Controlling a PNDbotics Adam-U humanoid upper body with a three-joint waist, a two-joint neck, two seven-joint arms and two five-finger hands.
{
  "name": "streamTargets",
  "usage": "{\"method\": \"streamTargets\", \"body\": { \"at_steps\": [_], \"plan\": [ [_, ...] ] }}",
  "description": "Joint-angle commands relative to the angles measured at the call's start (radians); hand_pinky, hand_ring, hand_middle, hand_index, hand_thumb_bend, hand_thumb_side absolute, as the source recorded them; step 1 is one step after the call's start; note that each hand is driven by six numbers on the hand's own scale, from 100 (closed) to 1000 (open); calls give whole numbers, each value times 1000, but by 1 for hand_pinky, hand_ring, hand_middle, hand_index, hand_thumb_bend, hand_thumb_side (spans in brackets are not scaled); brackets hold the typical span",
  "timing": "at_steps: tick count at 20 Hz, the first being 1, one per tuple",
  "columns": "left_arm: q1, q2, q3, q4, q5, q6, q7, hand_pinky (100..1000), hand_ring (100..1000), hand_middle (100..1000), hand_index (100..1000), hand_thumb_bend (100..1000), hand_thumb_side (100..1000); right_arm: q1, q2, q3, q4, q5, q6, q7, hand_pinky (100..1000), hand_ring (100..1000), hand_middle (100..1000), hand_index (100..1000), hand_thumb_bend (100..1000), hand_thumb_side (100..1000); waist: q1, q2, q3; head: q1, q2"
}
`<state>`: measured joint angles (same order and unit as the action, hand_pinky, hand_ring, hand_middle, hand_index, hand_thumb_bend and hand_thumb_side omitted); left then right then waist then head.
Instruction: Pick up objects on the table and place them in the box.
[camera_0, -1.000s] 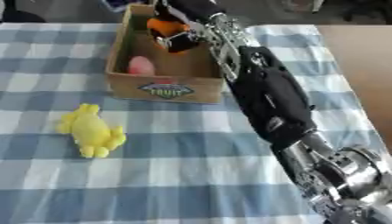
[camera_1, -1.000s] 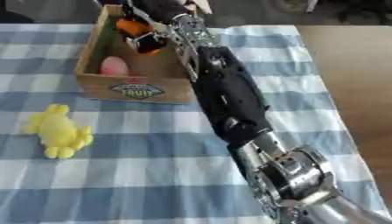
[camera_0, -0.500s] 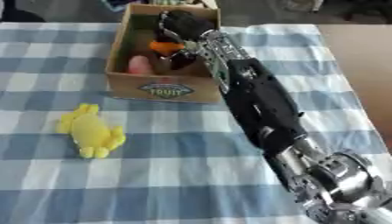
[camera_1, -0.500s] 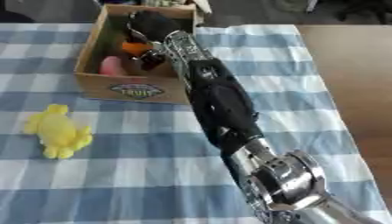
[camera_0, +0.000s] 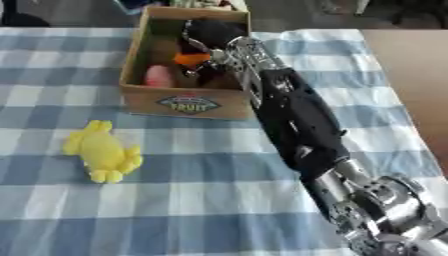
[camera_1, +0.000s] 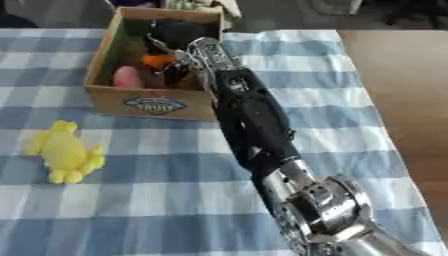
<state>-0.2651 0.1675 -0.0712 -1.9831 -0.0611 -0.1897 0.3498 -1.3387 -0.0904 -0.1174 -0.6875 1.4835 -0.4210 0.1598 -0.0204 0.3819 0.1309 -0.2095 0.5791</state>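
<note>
The right robot hand (camera_0: 210, 37) reaches down inside the brown cardboard box (camera_0: 184, 102); whether its fingers are spread or clamped on the orange object (camera_0: 191, 59) beside them cannot be told. A pink object (camera_0: 158, 76) lies in the box. A yellow plush toy (camera_0: 102, 151) lies on the blue-and-white checked tabletop (camera_0: 175, 210) in front of the box.

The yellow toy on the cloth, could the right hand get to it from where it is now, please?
Probably yes. The yellow toy lies alone on open cloth, nothing covering it. But the right hand is inside the box at an orange and black thing, so it must lift over the box wall first.
</note>
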Motion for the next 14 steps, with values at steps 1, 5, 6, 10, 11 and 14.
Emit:
{"method": "streamTargets", "body": {
  "at_steps": [1, 5, 6, 10, 11, 14],
  "plan": [
    [-9, 15, -2, -17, 1, 0, -4, 460, 756, 699, 784, 100, 781, -39, -11, -6, -32, 19, 4, -2, 844, 913, 858, 880, 100, 100, 6, -22, 1, -5, -11],
    [-8, 15, -2, -17, 2, 1, -5, 461, 756, 700, 784, 100, 781, -51, -13, -5, -32, 48, 3, -9, 858, 962, 902, 904, 100, 183, 5, -26, 0, -8, -11],
    [-8, 15, -2, -17, 3, 1, -5, 461, 756, 700, 784, 100, 781, -53, -13, -5, -32, 54, 1, -10, 858, 969, 909, 907, 114, 205, 5, -27, 0, -9, -10],
    [-6, 16, -2, -17, 4, 2, -5, 461, 756, 699, 784, 100, 780, -60, -14, -5, -32, 73, -11, -16, 868, 988, 934, 932, 223, 312, 5, -29, 0, -9, -9],
    [-6, 16, -2, -17, 4, 2, -5, 461, 756, 699, 784, 100, 781, -62, -15, -5, -32, 75, -16, -16, 872, 994, 945, 942, 251, 341, 5, -30, 0, -9, -9],
    [-5, 16, -2, -17, 4, 3, -5, 461, 756, 699, 783, 100, 781, -64, -15, -3, -31, 75, -31, -13, 874, 995, 946, 945, 269, 359, 5, -31, -1, -9, -8]
  ]
}}
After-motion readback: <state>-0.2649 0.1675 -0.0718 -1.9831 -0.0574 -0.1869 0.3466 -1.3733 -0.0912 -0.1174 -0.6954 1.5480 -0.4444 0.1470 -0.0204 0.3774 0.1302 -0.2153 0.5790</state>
